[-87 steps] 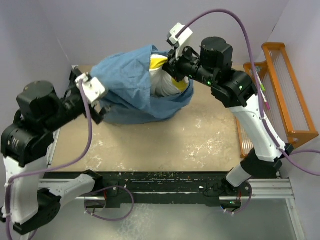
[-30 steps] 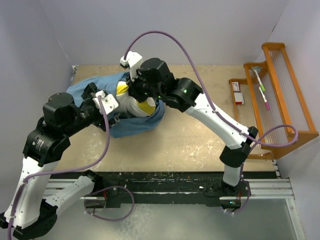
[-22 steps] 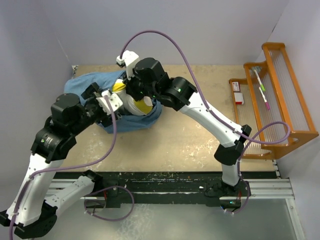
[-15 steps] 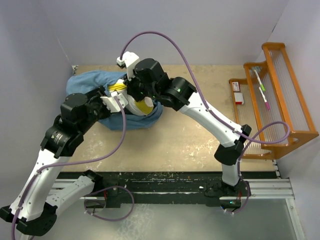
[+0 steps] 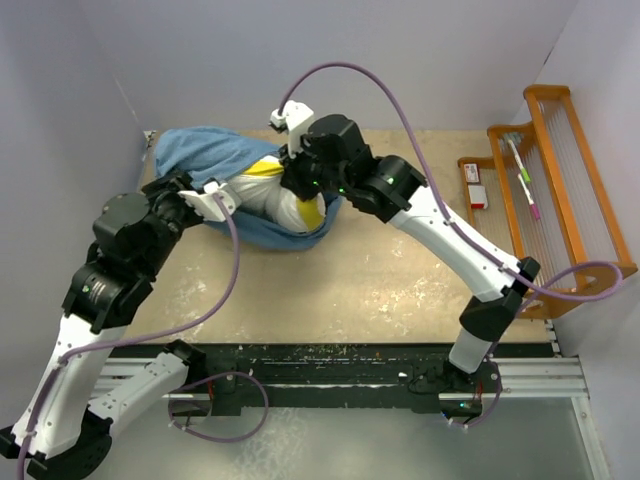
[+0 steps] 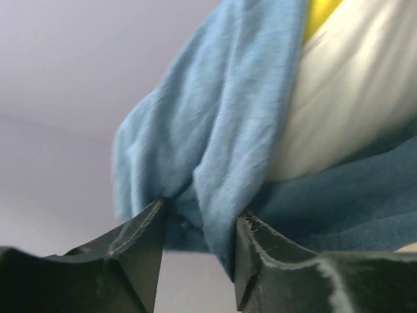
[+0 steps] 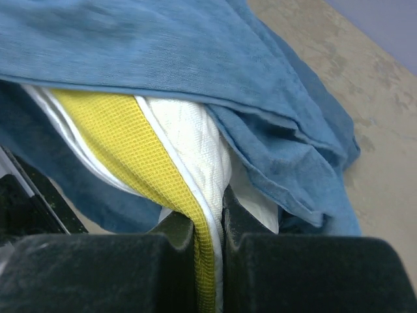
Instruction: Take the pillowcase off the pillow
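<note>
Plainly soft and light, the pillowcase (image 5: pixel 210 150) — limp, wrinkled cloth — bunches at the far-left of the desk (image 5: pixel 400 270), half off the plump pillow (image 5: pixel 265 192). The left gripper (image 6: pixel 199 212) has its jaws parted around a cloth fold; the right gripper (image 7: pixel 208 215) pinches the pillow's yellow band — a firm seam, probably a sound hold. Pale walls crowd the scuffed desk.

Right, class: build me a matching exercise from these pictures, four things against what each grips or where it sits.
Things:
1. left gripper
2. right gripper
3. pillow
4. orange rack

States:
A. at the table's right side
B. parted around the pillowcase
C. cream, partly uncovered
D. shut on the yellow-banded edge

Pairs: 1-B, 2-D, 3-C, 4-A
</note>
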`<state>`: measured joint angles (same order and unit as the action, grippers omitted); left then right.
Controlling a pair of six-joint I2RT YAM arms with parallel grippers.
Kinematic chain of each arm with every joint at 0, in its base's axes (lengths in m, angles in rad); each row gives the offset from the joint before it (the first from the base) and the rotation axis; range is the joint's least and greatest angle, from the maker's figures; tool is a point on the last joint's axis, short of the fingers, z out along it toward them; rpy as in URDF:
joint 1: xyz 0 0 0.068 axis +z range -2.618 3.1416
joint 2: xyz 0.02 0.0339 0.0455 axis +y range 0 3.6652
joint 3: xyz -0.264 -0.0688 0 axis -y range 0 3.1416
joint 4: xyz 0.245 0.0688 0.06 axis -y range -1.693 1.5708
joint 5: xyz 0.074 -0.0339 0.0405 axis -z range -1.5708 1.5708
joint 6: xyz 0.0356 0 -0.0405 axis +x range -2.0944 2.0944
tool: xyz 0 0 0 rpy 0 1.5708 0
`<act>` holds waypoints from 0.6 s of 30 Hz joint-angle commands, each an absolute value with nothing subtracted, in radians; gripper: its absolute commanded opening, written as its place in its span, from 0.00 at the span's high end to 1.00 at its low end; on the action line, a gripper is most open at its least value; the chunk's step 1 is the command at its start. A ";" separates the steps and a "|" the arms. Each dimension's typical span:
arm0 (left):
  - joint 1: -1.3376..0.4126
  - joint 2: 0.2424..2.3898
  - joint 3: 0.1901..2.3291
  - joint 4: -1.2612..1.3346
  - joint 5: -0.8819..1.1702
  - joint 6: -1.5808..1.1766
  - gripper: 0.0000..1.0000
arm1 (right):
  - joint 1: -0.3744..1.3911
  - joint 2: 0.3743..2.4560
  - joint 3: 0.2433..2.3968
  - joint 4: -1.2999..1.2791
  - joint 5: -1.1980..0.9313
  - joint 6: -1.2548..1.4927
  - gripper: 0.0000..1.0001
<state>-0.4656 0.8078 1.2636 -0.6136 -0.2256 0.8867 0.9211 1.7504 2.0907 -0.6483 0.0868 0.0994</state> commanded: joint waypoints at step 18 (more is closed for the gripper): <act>-0.454 0.875 1.472 -0.420 -0.406 0.900 1.00 | 0.850 1.266 1.575 -0.300 -0.105 0.039 1.00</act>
<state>-0.4603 0.8345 1.3415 -0.5991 -0.3183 0.8570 0.8616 1.4143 1.6676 -0.5072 0.0029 0.0666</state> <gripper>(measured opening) 0.017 0.068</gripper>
